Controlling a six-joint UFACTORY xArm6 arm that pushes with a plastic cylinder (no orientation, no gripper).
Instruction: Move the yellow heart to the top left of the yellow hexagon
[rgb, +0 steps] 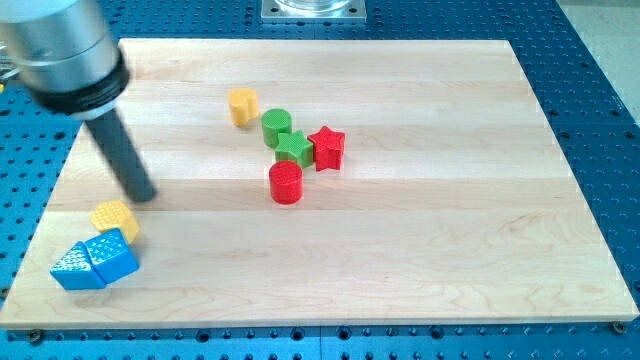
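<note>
Key relation: the yellow hexagon (115, 218) lies just below and slightly left of my tip (146, 195) in the frame, close beside it, though I cannot tell whether they touch.
Goal reference: the yellow hexagon (243, 105) sits toward the lower left of the tabletop (450, 200), well apart from the heart, down and to the left of it.
Judgement on the move: the heart has to travel down and left across the frame, so I reckon my tip should get round to the heart's upper right side before pushing.
Arm pose: the rod slants down from the upper left of the frame, its silver body at the corner.
End effector: a bare rod with nothing to open or close; it holds nothing.
Neighbours: a blue block cluster (93, 264) touches the hexagon from below.
Other blocks: green cylinder (277, 126), green star (293, 148), red star (327, 147) and red cylinder (285, 183) crowd together right of the hexagon.
</note>
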